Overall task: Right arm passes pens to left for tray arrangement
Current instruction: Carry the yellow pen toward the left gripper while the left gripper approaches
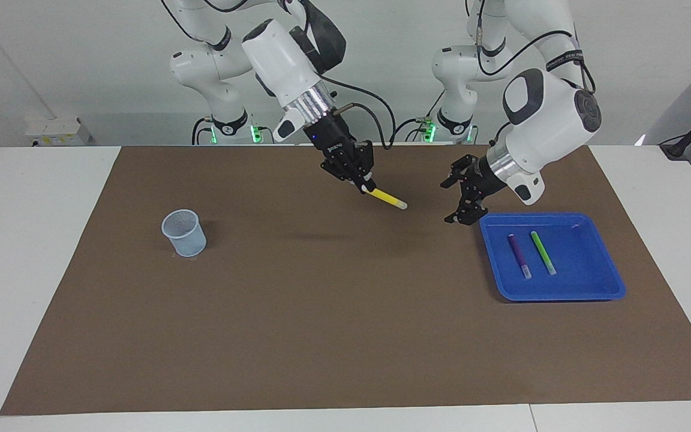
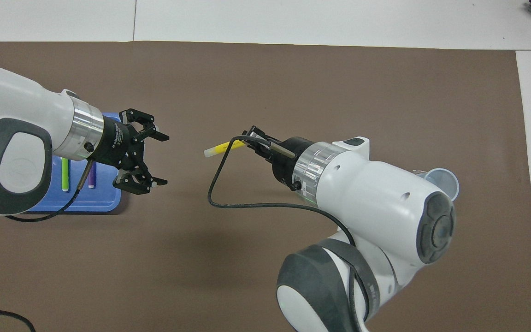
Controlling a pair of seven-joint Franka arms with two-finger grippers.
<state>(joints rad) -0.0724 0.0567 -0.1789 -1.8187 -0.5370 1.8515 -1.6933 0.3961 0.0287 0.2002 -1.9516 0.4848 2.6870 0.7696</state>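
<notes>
Three pens total: one yellow pen [image 1: 388, 198], one purple pen [image 1: 519, 255], one green pen [image 1: 543, 252]. One blue tray [image 1: 591, 288], one pale cup [image 1: 184, 233], one brown mat [image 1: 321, 336], two arms.

The right gripper [image 1: 366, 187], centre of the facing view just above the middle, is clamped on the yellow pen by its coloured end. That pen is up in the air over the mat, tilted, long axis slanting down toward the lower right of the facing view, pale tip leading toward the left gripper [image 1: 464, 201]. In the overhead view the same pen [image 2: 219, 149] sticks out of the right gripper [image 2: 252, 138] toward the left of the frame, nearly level in that frame.

The left gripper's fingers stand wide apart, nothing between them, hanging over the mat at the tray's upper-left corner in the facing view, well apart from the pen tip.

The purple and green pens lie flat in the tray, right of centre in the facing view, side by side, not touching, roughly parallel, long axes near vertical in frame, pale tips toward the bottom.

The cup stands upright at centre left of the facing view.
</notes>
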